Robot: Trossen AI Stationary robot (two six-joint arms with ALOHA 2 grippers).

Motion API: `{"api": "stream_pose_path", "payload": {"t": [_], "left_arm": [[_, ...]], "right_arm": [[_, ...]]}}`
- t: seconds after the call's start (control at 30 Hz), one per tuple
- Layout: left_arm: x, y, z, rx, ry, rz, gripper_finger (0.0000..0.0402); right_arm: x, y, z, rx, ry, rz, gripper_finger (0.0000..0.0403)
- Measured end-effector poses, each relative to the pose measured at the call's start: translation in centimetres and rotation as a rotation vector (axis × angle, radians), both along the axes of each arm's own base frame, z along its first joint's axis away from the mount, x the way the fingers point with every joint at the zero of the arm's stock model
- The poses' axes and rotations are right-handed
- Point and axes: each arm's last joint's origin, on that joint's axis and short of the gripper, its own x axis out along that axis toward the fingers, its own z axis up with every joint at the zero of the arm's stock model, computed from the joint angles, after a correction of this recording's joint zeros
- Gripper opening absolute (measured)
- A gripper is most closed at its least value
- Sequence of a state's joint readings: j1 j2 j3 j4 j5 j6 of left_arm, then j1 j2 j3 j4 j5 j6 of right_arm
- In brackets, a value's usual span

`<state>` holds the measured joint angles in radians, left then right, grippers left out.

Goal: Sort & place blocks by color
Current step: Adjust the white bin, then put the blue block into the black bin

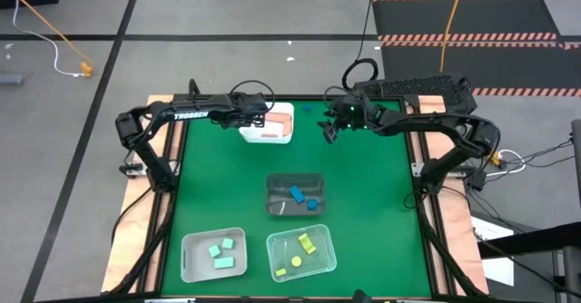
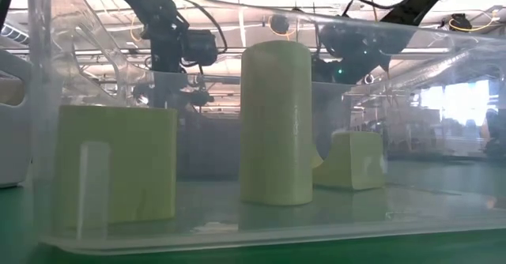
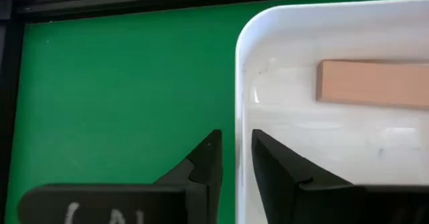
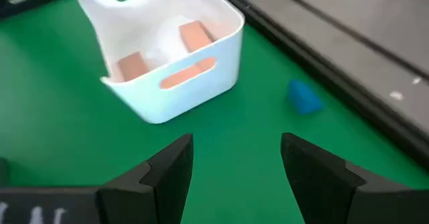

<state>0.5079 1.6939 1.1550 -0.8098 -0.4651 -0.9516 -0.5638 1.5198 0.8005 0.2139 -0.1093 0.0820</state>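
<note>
Yellow blocks up close in clear bin, near desk front edge.
Left end effector over white bin rim, fingers narrow w/ small gap, holding nothing; tan blocks inside. Right end effector wide, empty, near lone blue block on desk. Blue blocks in dark bin, mint blocks in front-left bin.

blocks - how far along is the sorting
Mostly done: tan blocks lie in the white bin, blue ones in the dark bin, green and yellow in the front bins. The left gripper sits nearly closed at the white bin's rim, holding nothing. Left: one blue block on the mat before the open right gripper.
</note>
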Motion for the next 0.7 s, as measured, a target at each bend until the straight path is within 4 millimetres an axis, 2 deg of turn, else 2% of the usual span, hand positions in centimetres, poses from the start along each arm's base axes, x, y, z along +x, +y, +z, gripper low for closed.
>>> {"api": "stream_pose_path", "payload": {"t": [0.13, 0.47, 0.7], "left_arm": [[-0.1, -0.1, 0.3, -0.014, -0.019, -0.003, 0.0107], [-1.0, -1.7, 4.1, 0.008, -0.146, -0.08, 0.0163], [-2.5, -3.0, 7.5, 0.053, -0.233, -0.165, 0.0179]], "right_arm": [[-0.2, -0.5, -0.3, -0.056, 0.034, 0.025, 0.0217], [-0.4, -1.5, -0.8, -0.213, 0.105, 0.107, 0.0221], [-0.6, -1.7, -1.0, 0.027, 0.009, -0.08, 0.0226]]}}
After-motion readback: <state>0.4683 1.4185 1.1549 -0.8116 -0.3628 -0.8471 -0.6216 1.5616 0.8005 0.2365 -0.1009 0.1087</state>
